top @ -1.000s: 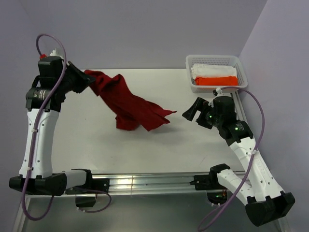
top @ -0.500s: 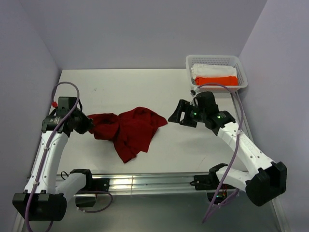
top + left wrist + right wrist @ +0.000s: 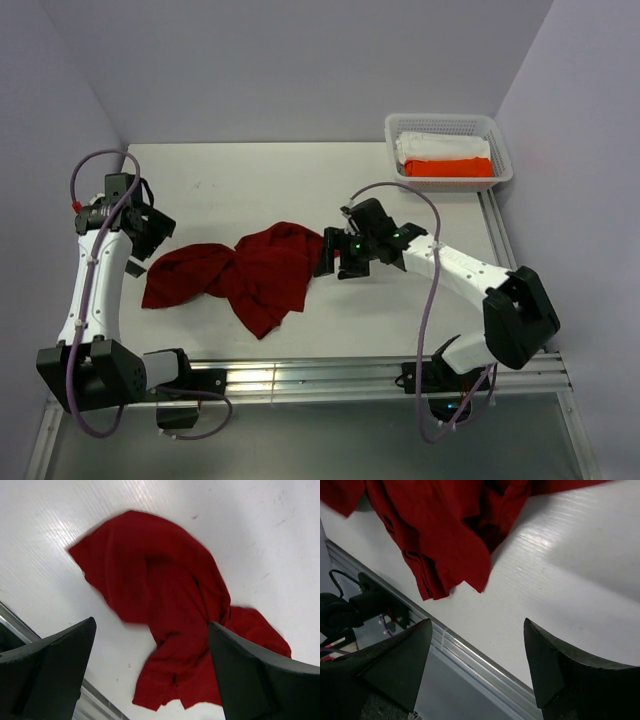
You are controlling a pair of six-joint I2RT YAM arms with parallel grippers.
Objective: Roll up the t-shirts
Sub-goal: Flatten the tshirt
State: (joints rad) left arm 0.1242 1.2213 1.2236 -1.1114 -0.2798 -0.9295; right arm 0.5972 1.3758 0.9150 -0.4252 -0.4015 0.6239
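1 t-shirt (image 3: 250, 280): crumpled on table (image 3: 400, 310) | left gripper (image 3: 150, 226): near its left end | right gripper (image 3: 328, 259): at its right edge

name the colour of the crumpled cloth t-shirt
The crumpled cloth t-shirt is dark crimson red; left wrist view.

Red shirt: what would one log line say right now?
shirt: crumpled on table | left jaws: open, empty | right jaws: open, empty

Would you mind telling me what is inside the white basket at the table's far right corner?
The basket holds a white cloth bundle at the back and a bright orange bundle in front of it. Anything beneath them is covered and cannot be seen.
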